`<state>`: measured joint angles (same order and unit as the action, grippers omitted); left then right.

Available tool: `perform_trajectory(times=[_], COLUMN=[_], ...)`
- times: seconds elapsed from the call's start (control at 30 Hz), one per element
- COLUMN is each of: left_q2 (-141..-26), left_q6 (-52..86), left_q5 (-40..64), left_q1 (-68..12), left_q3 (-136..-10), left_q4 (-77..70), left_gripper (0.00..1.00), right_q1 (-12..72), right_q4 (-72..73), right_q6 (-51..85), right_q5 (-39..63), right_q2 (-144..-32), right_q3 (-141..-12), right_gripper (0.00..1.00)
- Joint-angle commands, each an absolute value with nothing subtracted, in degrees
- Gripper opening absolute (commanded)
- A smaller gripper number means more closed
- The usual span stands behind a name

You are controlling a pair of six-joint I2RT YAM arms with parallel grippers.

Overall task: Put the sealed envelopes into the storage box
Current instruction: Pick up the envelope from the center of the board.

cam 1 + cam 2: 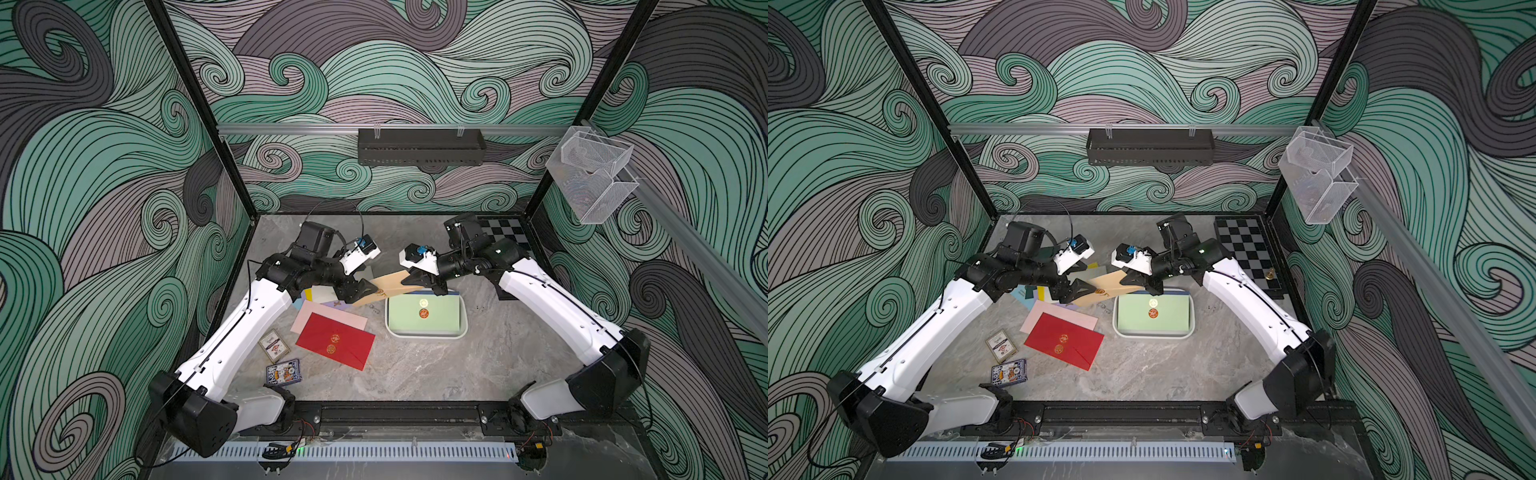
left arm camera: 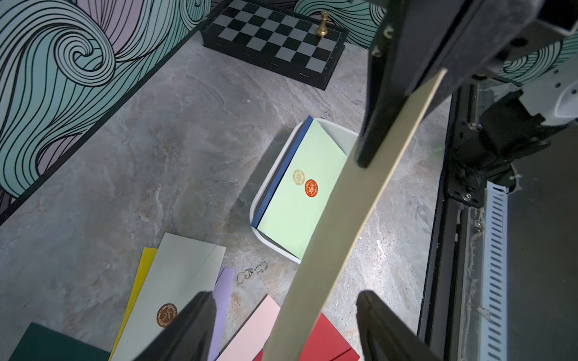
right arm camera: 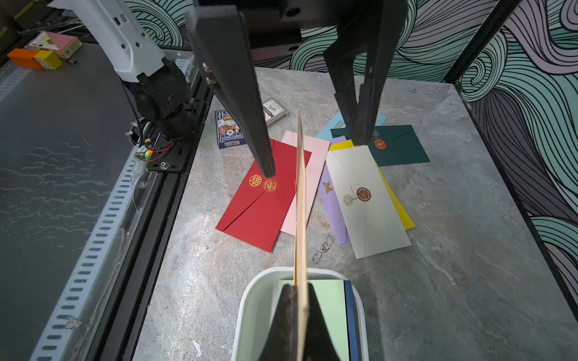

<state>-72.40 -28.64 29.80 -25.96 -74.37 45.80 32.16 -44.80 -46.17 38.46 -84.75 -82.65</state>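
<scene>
While the right jaws pinch tight on one end of the tan envelope (image 1: 390, 286), the left jaws stand wide open on both sides of its other end and do not press it. That envelope hangs in the air, tipped up and not flat, with its long side running from one arm to the other. The storage box (image 1: 426, 335) sits just under it, near the middle of the worktop, and the right arm is nearer. I think the envelope must tip flat and go down. It looks stiff and smooth. A green envelope (image 1: 440, 318) lies in the box. A red envelope (image 1: 336, 340) and others wait near the left edge.
</scene>
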Motion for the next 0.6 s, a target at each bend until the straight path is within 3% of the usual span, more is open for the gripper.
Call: perform_trajectory(times=[0.0, 0.17, 0.3, 0.33, 0.4, 0.43, 0.57], left_q2=[-73.8, -74.9, -74.9, -74.6, -73.7, -73.1, -69.5], left_q6=[-31.8, -32.5, -31.0, -29.7, -26.7, -25.8, -21.3], left_q5=[28.9, 26.9, 25.9, 25.2, 24.8, 24.9, 28.3], left_q1=[-27.1, -28.4, -28.4, -28.4, -28.3, -28.3, -26.8], left_q3=[-77.1, -77.3, -78.0, -78.2, -78.1, -77.8, -76.3], left_q4=[49.7, 50.6, 49.8, 49.1, 46.9, 45.9, 41.1], left_gripper=[0.67, 0.42, 0.03, 0.0, 0.0, 0.0, 0.0], right_q1=[33.5, 33.9, 34.0, 33.9, 33.8, 33.7, 29.9], right_q4=[-45.9, -45.9, -46.1, -45.9, -44.6, -44.1, -31.2], right_q6=[-49.9, -49.8, -49.6, -49.3, -43.9, -41.0, -29.0], right_q5=[38.5, 38.6, 39.4, 39.5, 38.6, 38.6, 43.2], right_q2=[-84.3, -84.5, -84.4, -84.4, -84.2, -84.1, -79.5], right_q3=[-82.0, -82.5, -83.0, -83.2, -84.4, -85.5, -82.3], right_gripper=[0.0, 0.0, 0.0, 0.03, 0.43, 0.53, 0.71])
